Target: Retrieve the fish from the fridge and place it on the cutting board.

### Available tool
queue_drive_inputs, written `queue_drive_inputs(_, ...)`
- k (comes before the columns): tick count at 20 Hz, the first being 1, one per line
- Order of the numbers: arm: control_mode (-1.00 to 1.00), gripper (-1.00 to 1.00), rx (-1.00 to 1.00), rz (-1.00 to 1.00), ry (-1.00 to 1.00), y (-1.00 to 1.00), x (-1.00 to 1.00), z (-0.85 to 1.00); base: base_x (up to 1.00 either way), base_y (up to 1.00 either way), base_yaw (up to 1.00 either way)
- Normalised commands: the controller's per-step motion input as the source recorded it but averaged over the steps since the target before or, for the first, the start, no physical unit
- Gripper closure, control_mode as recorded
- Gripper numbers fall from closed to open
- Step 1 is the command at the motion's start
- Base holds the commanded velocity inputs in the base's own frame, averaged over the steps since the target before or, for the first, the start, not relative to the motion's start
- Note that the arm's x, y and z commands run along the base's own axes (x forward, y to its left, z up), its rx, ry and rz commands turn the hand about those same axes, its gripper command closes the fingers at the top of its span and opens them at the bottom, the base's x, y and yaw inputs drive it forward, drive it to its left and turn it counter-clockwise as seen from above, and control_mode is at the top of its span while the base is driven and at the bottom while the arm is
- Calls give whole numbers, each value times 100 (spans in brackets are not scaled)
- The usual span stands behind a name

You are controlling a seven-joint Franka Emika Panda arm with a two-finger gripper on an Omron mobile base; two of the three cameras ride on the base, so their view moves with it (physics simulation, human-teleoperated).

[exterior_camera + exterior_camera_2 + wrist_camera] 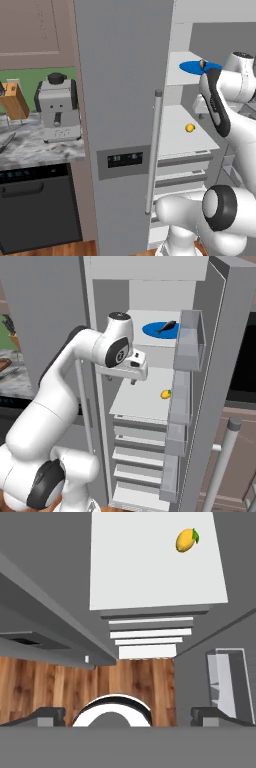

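The fridge point(122, 100) has its left door shut and its right door point(227, 381) swung open. On the upper inner shelf a small dark-grey fish point(166, 326) lies on a flat blue plate point(159, 330). My gripper point(133, 380) hangs below that shelf, out in front of the middle shelf point(142, 398), pointing down. In the hand view its fingertips point(50, 714) stand far apart, open and empty, over the drawers and the wood floor. A reddish-brown sliver at the left edge of the right base view may be the cutting board point(3, 364).
A tiny yellow fruit point(165, 394) sits on the middle shelf point(155, 562). The open door carries clear bins point(191, 338). Left of the fridge, a knife block point(14, 100) and a coffee machine point(57, 107) stand on the marble counter point(30, 147) above a black dishwasher point(37, 205).
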Motion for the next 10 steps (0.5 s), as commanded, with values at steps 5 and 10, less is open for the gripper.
queue_drive_inputs(5, -100, -100, 0, 0, -7, 0, 3, 34, 0, 0, 0)
queue_drive_inputs(10, -100, -100, 0, 0, -21, 0, 13, 0, 0, 0, 0)
